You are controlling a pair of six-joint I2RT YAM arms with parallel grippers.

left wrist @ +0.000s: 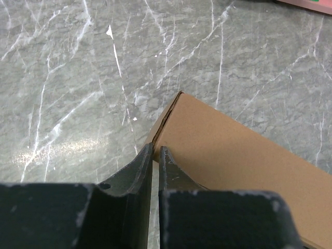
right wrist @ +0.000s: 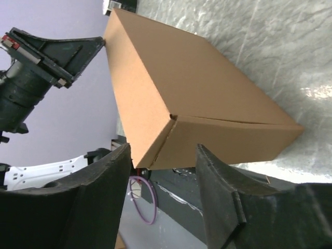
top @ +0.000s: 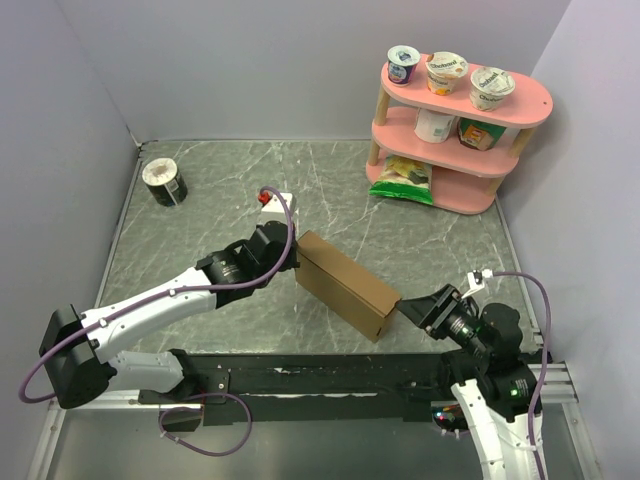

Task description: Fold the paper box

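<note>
The paper box (top: pixel 345 283) is a plain brown, closed, shallow rectangular box. It lies slanted across the marble table (top: pixel 200 230), from upper left to lower right. My left gripper (top: pixel 293 258) is shut, and its tips (left wrist: pixel 155 148) press against the box's far-left end corner (left wrist: pixel 171 111) with its thin cardboard edge between them. My right gripper (top: pixel 405 310) is open at the box's near-right end. In the right wrist view the box (right wrist: pixel 197 88) has its lower corner just ahead of the spread fingers (right wrist: pixel 212 171), apart from both. My left gripper (right wrist: pixel 96 45) shows at the box's far end.
A pink three-tier shelf (top: pixel 520 100) with yogurt cups and small cartons stands at the back right. A dark tin (top: pixel 163 182) lies at the back left. A small white block with a red top (top: pixel 270 198) is mounted on my left wrist. A black rail (top: pixel 330 375) runs along the near edge.
</note>
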